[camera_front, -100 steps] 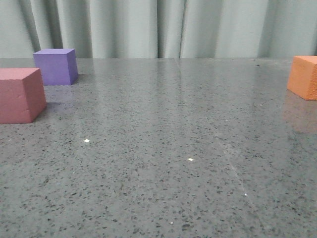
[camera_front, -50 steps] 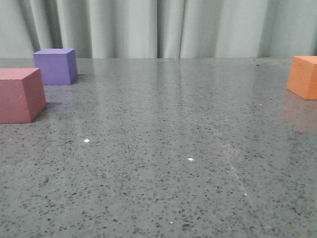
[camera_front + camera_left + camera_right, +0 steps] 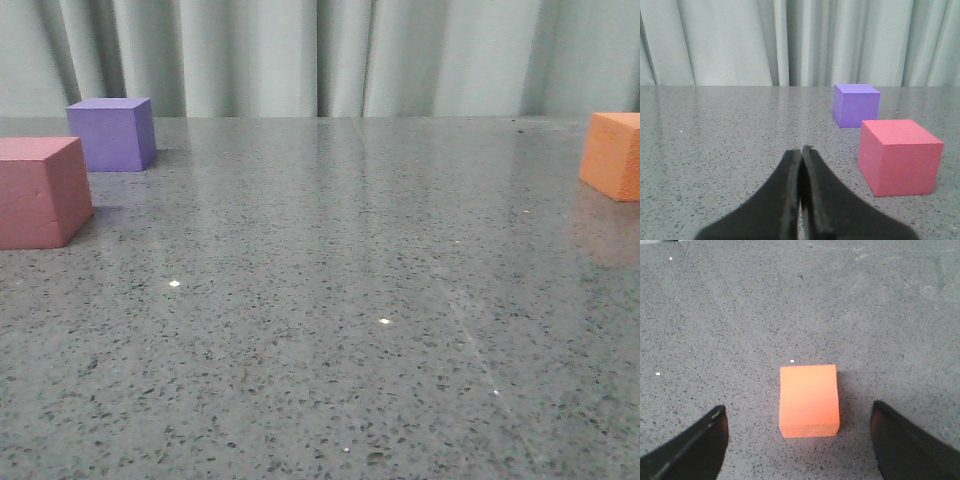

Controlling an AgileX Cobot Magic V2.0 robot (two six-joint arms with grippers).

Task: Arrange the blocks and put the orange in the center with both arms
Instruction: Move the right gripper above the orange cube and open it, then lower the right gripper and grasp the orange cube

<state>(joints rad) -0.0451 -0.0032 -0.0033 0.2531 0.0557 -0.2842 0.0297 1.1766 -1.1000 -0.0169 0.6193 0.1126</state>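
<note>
- Orange cube (image 3: pixel 612 155): foam block with a pebbled face, standing on the grey speckled table (image 3: pixel 340 300) at the far right edge of the front view, partly cut off by the frame. It is well apart from the pinkish-red cube, with open tabletop between them. In the right wrist view the orange cube (image 3: pixel 809 400) sits flat on the table, seen from above.
- Pinkish-red cube (image 3: pixel 40 190): landmark item, at the far left of the front view, resting flat on the table and partly cut off by the frame edge. Also seen in the left wrist view (image 3: pixel 900 156).
- Purple cube (image 3: pixel 112 133): just behind the pinkish-red cube and a little to its right in the front view, near it but not touching. Seen behind it in the left wrist view too (image 3: pixel 856 104).
- Curtain (image 3: pixel 320 55): pale pleated fabric behind the table's far edge, beyond the pinkish-red cube.
- Left gripper (image 3: pixel 801 152): black fingers pressed together, nothing between them, low over the table, beside the pinkish-red cube and clear of it.
- Right gripper (image 3: pixel 800 440): black fingers (image 3: pixel 695 445) spread wide, holding nothing, the orange cube lying ahead of and below them without contact, far from the pinkish-red cube.
</note>
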